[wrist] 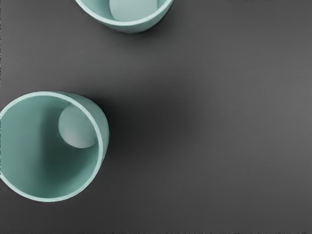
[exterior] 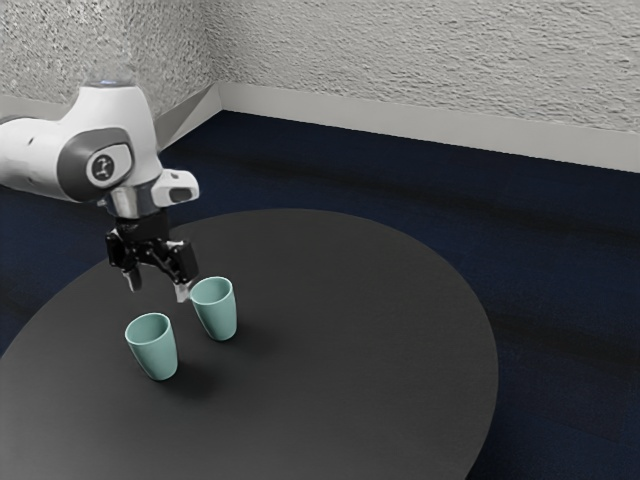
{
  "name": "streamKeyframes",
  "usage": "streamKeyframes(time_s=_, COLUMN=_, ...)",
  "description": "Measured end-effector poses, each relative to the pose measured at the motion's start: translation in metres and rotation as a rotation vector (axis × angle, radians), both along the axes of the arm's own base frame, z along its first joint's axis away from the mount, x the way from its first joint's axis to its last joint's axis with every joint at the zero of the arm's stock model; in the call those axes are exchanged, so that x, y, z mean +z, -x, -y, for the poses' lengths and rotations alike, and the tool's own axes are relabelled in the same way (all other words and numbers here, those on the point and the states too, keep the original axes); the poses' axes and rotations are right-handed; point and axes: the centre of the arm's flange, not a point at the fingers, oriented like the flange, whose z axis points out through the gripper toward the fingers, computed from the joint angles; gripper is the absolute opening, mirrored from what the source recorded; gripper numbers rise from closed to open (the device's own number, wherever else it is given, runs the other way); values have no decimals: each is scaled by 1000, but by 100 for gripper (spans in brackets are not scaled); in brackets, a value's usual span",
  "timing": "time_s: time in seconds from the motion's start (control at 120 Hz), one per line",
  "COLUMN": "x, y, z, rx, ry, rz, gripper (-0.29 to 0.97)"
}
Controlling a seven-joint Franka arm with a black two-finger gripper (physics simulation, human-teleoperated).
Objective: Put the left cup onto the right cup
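- The gripper [exterior: 155, 284] hangs from the white arm [exterior: 70, 150] on the left side of the round, dark table [exterior: 380, 330], with its fingers pointing down.
- The two black fingers [exterior: 181, 288] stand apart with nothing between them, so the claw is open and empty.
- The left cup [exterior: 152, 346], a pale teal tumbler, stands upright on the table with its mouth up. It is nearer and slightly left of the gripper, and clear of both fingers.
- The right cup [exterior: 214, 308], the same colour and shape, also stands upright on the table, just beside the left cup and a little farther back.
- In the exterior view the gripper's right finger shows just beside the rim of the right cup; whether they touch cannot be told.
- Neither cup is lifted or stacked, and each rests on its own patch of table.
- In the wrist view both cups show from above as open teal rings with paler round bottoms inside. One is nearly whole and the other is cut by the edge; which is which cannot be told.
- Between them lies bare dark tabletop.
- Behind the table is dark blue floor [exterior: 520, 220], and beyond it a rough grey wall [exterior: 420, 50] with a pale skirting strip.
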Motion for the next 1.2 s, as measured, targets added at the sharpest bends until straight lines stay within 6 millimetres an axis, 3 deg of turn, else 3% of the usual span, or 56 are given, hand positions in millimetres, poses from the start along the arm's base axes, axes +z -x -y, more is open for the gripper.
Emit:
streamKeyframes(time_s=0.225, x=-9, y=9, z=1, rx=2, ry=1, rz=9, gripper=67)
streamKeyframes(time_s=1.2, x=-50, y=7, z=-12, rx=18, ry=-14, rz=-28, gripper=65)
